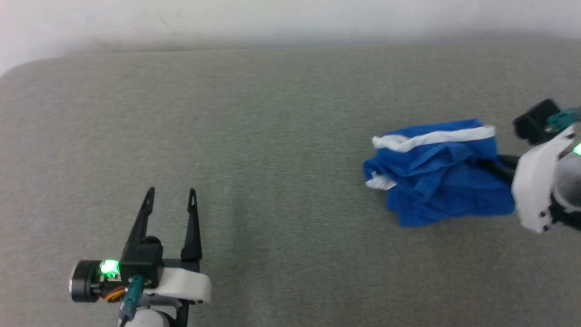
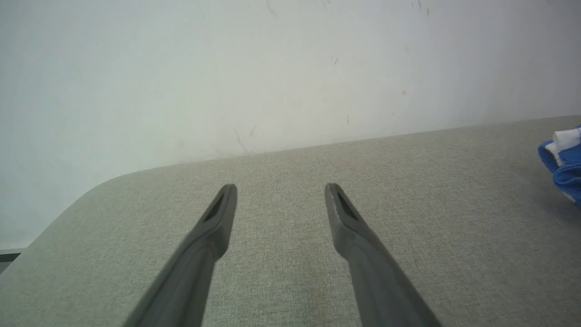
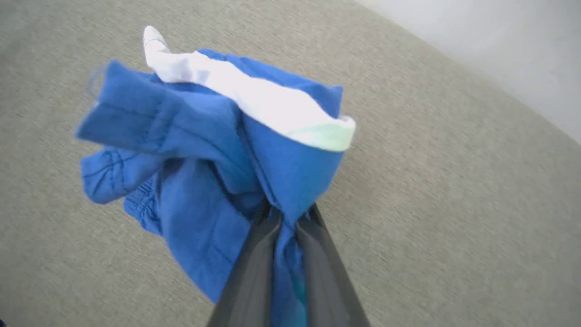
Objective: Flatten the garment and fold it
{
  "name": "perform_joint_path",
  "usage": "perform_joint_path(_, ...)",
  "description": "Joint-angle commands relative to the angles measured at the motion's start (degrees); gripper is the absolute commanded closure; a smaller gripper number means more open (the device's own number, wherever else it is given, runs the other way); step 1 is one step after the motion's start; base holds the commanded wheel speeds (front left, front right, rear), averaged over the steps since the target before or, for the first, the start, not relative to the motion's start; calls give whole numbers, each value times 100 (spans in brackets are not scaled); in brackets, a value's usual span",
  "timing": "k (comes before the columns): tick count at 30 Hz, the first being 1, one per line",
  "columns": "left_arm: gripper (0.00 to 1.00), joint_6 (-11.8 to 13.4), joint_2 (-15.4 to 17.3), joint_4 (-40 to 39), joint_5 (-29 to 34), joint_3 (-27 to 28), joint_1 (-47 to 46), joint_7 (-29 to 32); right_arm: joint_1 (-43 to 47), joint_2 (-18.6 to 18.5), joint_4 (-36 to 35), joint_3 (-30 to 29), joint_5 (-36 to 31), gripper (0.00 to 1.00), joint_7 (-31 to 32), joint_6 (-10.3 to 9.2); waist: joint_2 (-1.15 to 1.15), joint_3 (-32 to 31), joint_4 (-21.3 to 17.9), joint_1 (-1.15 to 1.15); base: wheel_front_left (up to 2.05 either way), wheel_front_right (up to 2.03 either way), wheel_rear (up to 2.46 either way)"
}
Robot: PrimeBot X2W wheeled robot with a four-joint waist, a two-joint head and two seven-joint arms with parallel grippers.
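Blue shorts (image 1: 442, 179) sit bunched at the table's (image 1: 281, 136) right, the right gripper (image 3: 283, 213) with jaws clamped on what may be a hem; the left gripper (image 1: 171, 193), jaws apart, should take an opposite edge and spread.

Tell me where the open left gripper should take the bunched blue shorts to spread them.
Likely the white-trimmed corner on the bright blue soft shorts' left edge, approached from the robot's left by the left gripper. It sticks out opposite the right gripper, whose jaws pinch the other end.
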Motion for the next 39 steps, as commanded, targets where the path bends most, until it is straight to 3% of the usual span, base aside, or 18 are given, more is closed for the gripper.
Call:
perform_joint_path(1, 0, 45, 58, -63, 48, 30, -102, -26, -120, -101, -25, -17, 8, 100, 36, -13, 0, 413, -569, 0, 0, 0, 0)
perform_joint_path(7, 0, 144, 207, -354, 168, 70, -368, -26, -472, -536, 204, -232, -51, 100, 89, -13, 0, 1076, -1256, 0, 0, 0, 0)
perform_joint_path(13, 0, 141, 455, -565, 324, 67, -700, -26, -914, -712, 927, -288, -448, 100, 87, -13, 0, 1640, -1617, 0, 0, 0, 0)
perform_joint_path(21, 0, 154, 634, -895, 486, 14, -960, -13, -1519, -672, 2305, -690, -956, 100, -271, -13, 0, 2183, -1662, 0, 0, 0, 0)
perform_joint_path(28, 0, 202, 629, -1017, 541, -73, -1079, -4, -1830, -299, 3358, -1021, -1194, 100, -674, -13, 0, 2197, -1544, 0, 0, 0, 0)
perform_joint_path(29, 0, 208, 614, -992, 531, -92, -1080, -6, -1836, -241, 3475, -1028, -1205, 61, -704, -13, 0, 2137, -1523, 0, 0, 0, 0)
perform_joint_path(30, 0, 216, 594, -961, 519, -113, -1069, -8, -1845, -207, 3573, -1029, -1247, 0, -765, -13, 0, 2055, -1499, 0, 0, 0, 0)
perform_joint_path(39, 0, 247, 344, -688, 45, -140, -759, -24, -2000, -207, 3730, -1259, -1933, 0, -2306, -13, 0, 882, -1134, 0, 0, 0, 0)
